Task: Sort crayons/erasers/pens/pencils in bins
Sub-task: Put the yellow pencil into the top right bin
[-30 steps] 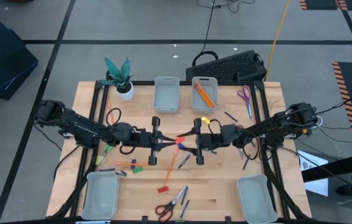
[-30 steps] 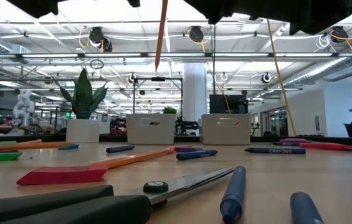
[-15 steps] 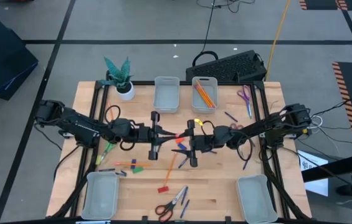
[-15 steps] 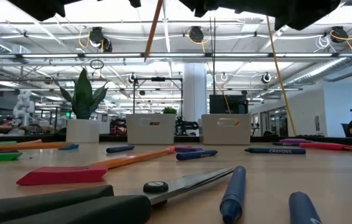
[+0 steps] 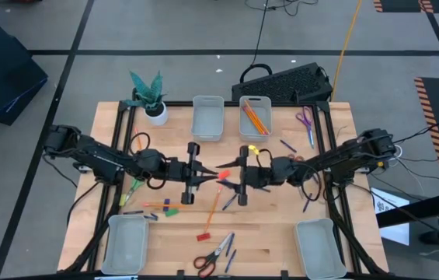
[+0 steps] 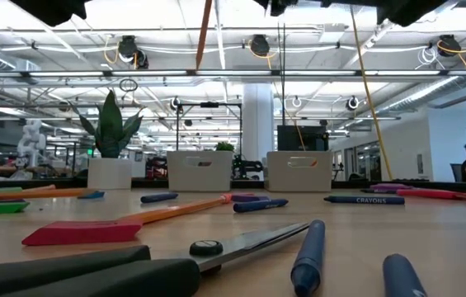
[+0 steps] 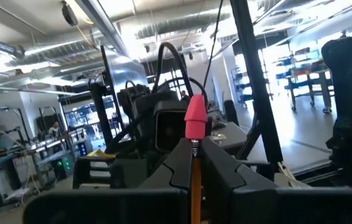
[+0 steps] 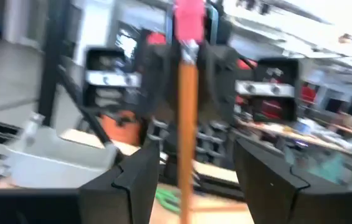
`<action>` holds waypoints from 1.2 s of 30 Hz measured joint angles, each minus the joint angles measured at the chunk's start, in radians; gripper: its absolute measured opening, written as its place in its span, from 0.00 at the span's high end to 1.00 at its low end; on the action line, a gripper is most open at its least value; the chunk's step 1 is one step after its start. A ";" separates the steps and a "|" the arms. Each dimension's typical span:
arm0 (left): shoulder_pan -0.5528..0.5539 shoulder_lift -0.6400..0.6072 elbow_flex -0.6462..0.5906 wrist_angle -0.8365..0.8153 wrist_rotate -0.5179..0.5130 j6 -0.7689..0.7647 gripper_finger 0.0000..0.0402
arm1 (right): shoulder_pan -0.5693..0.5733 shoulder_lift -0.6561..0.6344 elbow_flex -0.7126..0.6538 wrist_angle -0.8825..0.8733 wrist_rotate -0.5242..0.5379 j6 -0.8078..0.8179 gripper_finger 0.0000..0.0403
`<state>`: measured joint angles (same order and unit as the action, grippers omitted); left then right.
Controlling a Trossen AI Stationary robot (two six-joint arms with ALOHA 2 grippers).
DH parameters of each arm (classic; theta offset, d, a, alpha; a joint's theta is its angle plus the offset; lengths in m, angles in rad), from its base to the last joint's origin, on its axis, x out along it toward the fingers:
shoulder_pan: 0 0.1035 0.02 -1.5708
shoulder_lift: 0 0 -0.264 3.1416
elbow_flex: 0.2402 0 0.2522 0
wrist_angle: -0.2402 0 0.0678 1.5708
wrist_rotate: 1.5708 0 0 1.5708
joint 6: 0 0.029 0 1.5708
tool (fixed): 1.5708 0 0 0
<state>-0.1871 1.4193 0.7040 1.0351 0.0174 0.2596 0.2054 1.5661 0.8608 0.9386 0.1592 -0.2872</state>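
Left gripper (image 5: 206,173) hangs over the middle of the table (image 5: 281,233), fingers (image 7: 219,165) pinched on a pencil (image 7: 194,134) just under its pink end, so I can pass it across. Facing it, my right gripper (image 5: 224,176) has its fingers (image 8: 132,180) spread wide on both sides of the shaft without touching. I judge this a handover: the right arm is nearer the far bin (image 5: 255,117) that already holds pencils. An empty bin (image 5: 207,117) sits beside it.
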 joint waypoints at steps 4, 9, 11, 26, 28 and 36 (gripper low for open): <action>0.000 0.000 0.000 0.033 0.009 0.001 0.95 | -0.016 -0.001 0.000 0.036 -0.078 0.018 0.57; 0.011 0.001 0.000 0.060 0.009 0.009 0.95 | -0.017 0.000 0.000 0.066 -0.081 0.016 0.73; 0.017 0.009 0.000 0.087 0.012 0.008 0.95 | -0.022 -0.001 0.000 0.074 -0.080 0.008 0.78; 0.019 0.038 0.018 0.136 0.018 0.018 0.95 | -0.049 0.000 0.009 0.075 -0.136 -0.013 0.61; 0.019 0.058 0.030 0.138 0.018 0.020 0.95 | -0.048 0.000 0.024 0.057 -0.137 -0.017 0.60; 0.017 0.081 0.044 0.134 0.010 0.031 0.96 | -0.047 0.005 0.032 -0.029 -0.105 -0.037 0.75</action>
<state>-0.1704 1.5002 0.7483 1.1694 0.0269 0.2909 0.1581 1.5707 0.8932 0.9091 0.0544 -0.3246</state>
